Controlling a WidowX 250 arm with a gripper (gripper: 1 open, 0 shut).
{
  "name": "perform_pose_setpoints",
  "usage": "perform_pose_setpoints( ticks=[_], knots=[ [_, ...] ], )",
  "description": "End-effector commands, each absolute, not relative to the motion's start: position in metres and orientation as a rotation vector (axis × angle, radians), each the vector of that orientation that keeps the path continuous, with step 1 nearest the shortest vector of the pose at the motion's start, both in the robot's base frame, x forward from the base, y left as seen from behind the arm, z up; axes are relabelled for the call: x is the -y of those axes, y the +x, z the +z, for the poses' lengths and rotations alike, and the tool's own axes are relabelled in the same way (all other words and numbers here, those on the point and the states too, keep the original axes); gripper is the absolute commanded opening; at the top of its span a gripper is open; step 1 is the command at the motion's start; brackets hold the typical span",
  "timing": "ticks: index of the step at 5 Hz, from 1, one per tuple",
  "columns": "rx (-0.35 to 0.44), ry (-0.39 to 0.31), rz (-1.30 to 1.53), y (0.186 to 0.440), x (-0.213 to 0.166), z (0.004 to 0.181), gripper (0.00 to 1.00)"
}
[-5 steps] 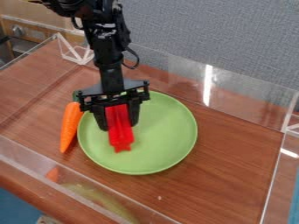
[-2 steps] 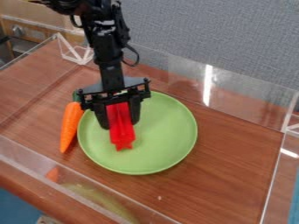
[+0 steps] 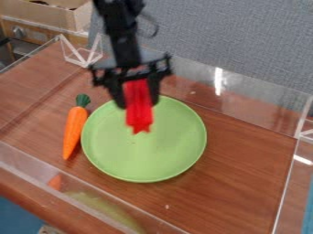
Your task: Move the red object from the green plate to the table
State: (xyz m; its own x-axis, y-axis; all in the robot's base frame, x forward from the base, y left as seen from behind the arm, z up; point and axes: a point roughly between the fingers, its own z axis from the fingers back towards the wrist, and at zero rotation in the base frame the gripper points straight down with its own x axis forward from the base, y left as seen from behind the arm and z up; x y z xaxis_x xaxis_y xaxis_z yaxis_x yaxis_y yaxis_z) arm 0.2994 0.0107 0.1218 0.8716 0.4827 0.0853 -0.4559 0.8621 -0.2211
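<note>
Red object (image 3: 138,111), held just above the middle of the frame, over the upper part of the green plate (image 3: 146,163). Hangs roughly upright, upper end up between the fingers, lower end pointing down at the plate. Looks raised off the green surface, judging by the blur and the higher place in the picture; a moment ago sat lower, nearer the plate's centre. Means, most likely, the pick done and the carrying begun, with the setting down on the worktop (image 3: 244,169) yet to come.

Gripper (image 3: 137,92) blurred, at upper centre. Stands partly open, by about the bar's width, with fingers on either side of the bar and apparently firm hold of it; exact contact too smeared to tell. Touches nothing else, as far as can be seen.

Further out, at left, just beside the plate: carrot (image 3: 75,131), green top now uncovered. Calls next for a move sideways past the rim, perhaps toward the lower right, then a gentle lowering. Could slip or tip over if released too high.
</note>
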Motion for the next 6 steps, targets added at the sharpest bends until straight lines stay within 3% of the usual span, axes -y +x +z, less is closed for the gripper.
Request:
perform_pose_setpoints(
  ticks=[1,2,4,6],
  knots=[
    [0.168,-0.205,0.333,0.289,0.033,0.126,0.0],
    [0.13,-0.186,0.2,0.273,0.076,0.102,0.0],
    [0.063,-0.12,0.007,0.248,0.116,0.063,0.0],
    [0.028,-0.067,-0.082,0.242,0.113,0.062,0.0]
  ],
)
